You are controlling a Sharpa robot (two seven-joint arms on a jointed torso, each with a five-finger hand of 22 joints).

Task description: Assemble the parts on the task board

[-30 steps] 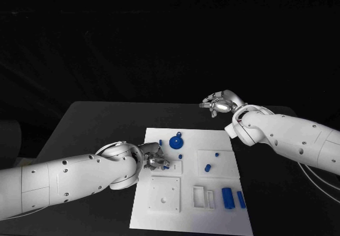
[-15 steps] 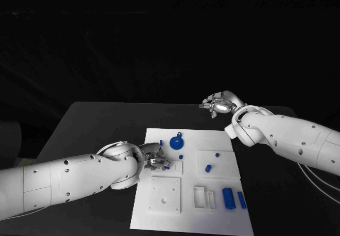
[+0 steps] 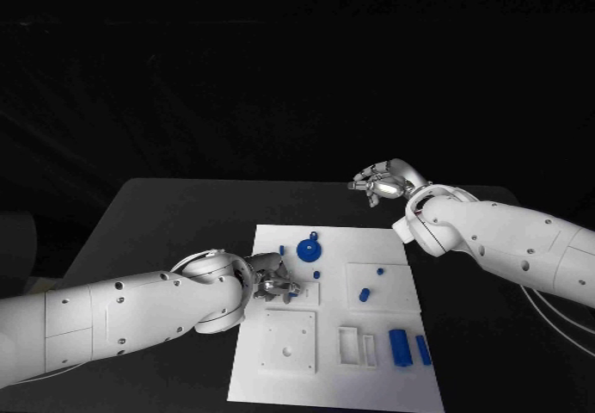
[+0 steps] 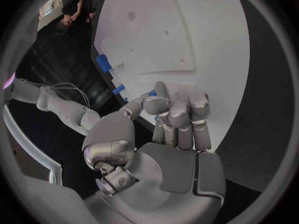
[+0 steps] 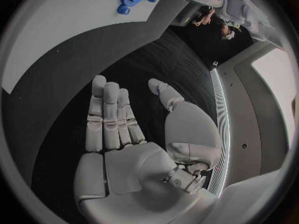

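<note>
Comparing against a second ago, little change is seen: the left hand [image 3: 272,281] stays low at the board's [image 3: 372,387] left edge, shifted only slightly nearer. Its fingers [image 4: 177,117] are curled close around a small blue part [image 3: 291,293], apparently pinched over a raised block; seating seems unfinished. The right hand [image 3: 384,182] is held beyond the far edge, fingers straight, holding nothing. Open room is left around the gear [image 3: 309,250] and near-right parts [image 3: 398,345].

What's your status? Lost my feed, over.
Left hand fingers curled over a small blue part on the task board; grip unconfirmed. Right hand open, raised beyond the board. Nothing in the way.
</note>
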